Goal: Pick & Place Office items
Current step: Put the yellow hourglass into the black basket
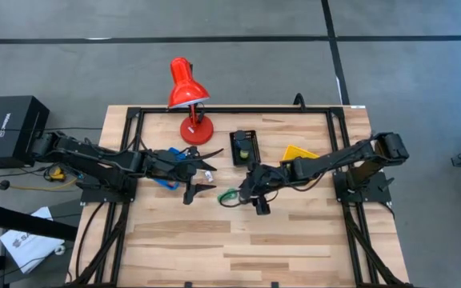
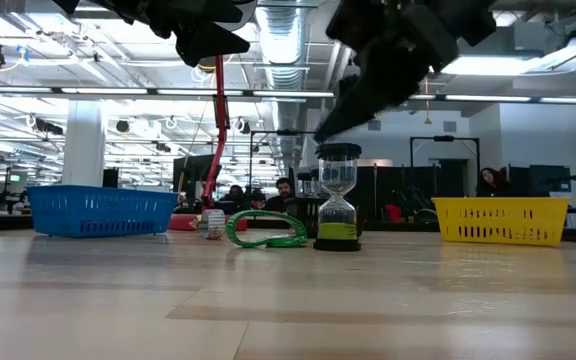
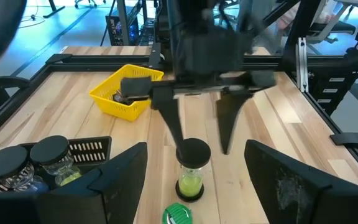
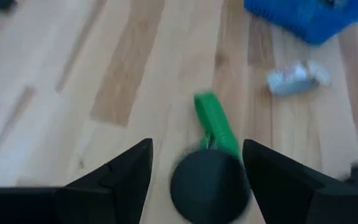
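Observation:
A small hourglass (image 2: 337,198) with black round ends and yellow-green sand stands upright on the table. My right gripper (image 3: 201,146) hangs open just above it, one finger on each side of its black top (image 4: 210,186), touching nothing. A green coiled cord (image 2: 266,230) lies on the table beside the hourglass, and a white tube (image 4: 296,78) lies farther toward the blue bin. My left gripper (image 1: 206,170) is open and empty, held above the table to the left of the hourglass.
A blue bin (image 2: 103,210) sits at the left, partly under my left arm. A yellow bin (image 3: 126,90) sits at the right. A black bin (image 1: 244,146) with two more hourglasses (image 3: 42,158) stands at the far middle, beside the red desk lamp (image 1: 189,92). Bare wood lies toward the near edge.

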